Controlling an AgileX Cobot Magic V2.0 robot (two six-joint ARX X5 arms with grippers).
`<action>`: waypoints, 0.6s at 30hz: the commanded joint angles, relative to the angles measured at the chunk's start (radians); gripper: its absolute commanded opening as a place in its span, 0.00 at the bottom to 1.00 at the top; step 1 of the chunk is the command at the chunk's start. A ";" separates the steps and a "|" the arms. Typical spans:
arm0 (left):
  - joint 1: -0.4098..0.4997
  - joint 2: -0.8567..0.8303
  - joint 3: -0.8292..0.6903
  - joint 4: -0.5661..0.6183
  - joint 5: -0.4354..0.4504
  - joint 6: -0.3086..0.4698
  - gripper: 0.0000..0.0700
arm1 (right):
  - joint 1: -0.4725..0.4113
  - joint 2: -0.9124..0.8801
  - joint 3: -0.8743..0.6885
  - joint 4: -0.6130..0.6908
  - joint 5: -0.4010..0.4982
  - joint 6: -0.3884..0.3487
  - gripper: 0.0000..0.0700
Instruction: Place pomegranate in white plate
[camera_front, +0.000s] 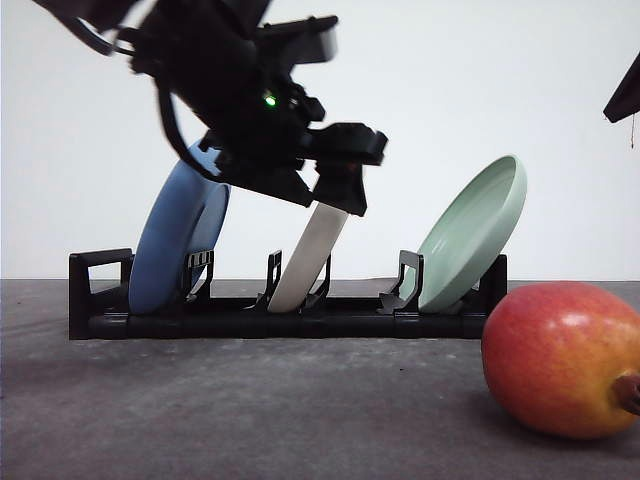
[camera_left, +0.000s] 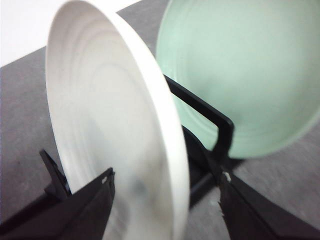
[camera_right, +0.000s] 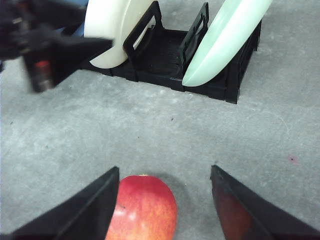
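The pomegranate (camera_front: 560, 358), red fading to orange, lies on the grey table at the front right with its brown crown pointing right. In the right wrist view the pomegranate (camera_right: 145, 210) sits between the spread fingers of my right gripper (camera_right: 165, 172), which is open and not touching it. The white plate (camera_front: 312, 255) stands on edge in the middle slot of the black rack (camera_front: 250, 322). My left gripper (camera_front: 338, 195) is at its upper rim. In the left wrist view the white plate (camera_left: 110, 120) passes between the fingers of my left gripper (camera_left: 165, 192), which is open.
A blue plate (camera_front: 180, 240) leans in the rack's left slot and a pale green plate (camera_front: 475, 230) in its right slot. A black part of the right arm (camera_front: 625, 95) shows at the top right. Grey table (camera_front: 250, 410) stretches in front of the rack.
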 joint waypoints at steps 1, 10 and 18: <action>-0.008 0.035 0.039 0.011 -0.005 -0.011 0.55 | 0.004 0.002 0.016 0.009 -0.001 -0.008 0.53; -0.009 0.065 0.067 0.011 -0.005 -0.013 0.14 | 0.004 0.002 0.016 0.009 -0.001 -0.008 0.53; -0.013 0.064 0.067 0.010 -0.005 -0.045 0.02 | 0.004 0.002 0.016 0.009 0.000 -0.008 0.53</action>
